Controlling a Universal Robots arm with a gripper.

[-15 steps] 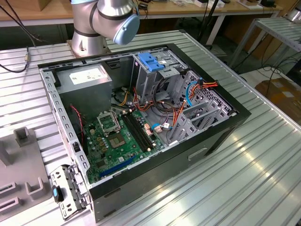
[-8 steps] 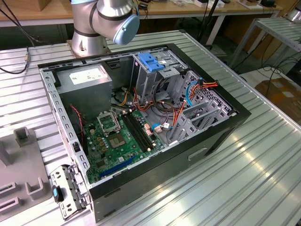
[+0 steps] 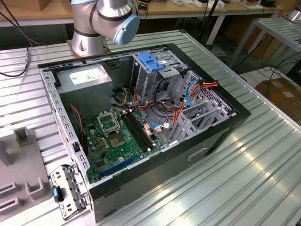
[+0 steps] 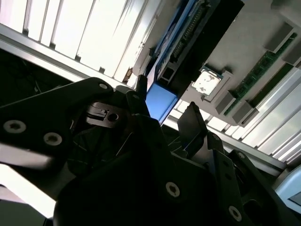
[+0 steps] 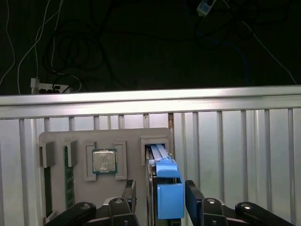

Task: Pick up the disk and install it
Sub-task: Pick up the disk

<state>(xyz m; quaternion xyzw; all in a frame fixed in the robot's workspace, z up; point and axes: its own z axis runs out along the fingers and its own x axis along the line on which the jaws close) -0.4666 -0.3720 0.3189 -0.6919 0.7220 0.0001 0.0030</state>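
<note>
The disk (image 5: pixel 168 188) stands on edge in a slot of the grey fixture tray (image 5: pixel 127 141), its blue plastic rail facing the camera. My gripper (image 5: pixel 161 195) straddles it: one black finger (image 5: pixel 129 192) stands a small gap off one side, the other finger (image 5: pixel 193 197) sits close against the blue rail. The jaws look open around the disk. In the second wrist view the blue rail of the disk (image 4: pixel 161 102) shows between the fingertips (image 4: pixel 192 115). In the exterior view the open computer case (image 3: pixel 225 136) holds a metal drive cage with a blue latch (image 3: pixel 151 63).
The tray also carries a processor chip (image 5: pixel 104 161) and memory sticks (image 5: pixel 69 176). Beyond it runs the ribbed table's edge (image 5: pixel 141 96), with cables on the dark floor. The case holds a power supply (image 3: pixel 87 77), a motherboard (image 3: pixel 117 141) and loose cables. A metal bracket (image 3: pixel 66 190) lies beside the case.
</note>
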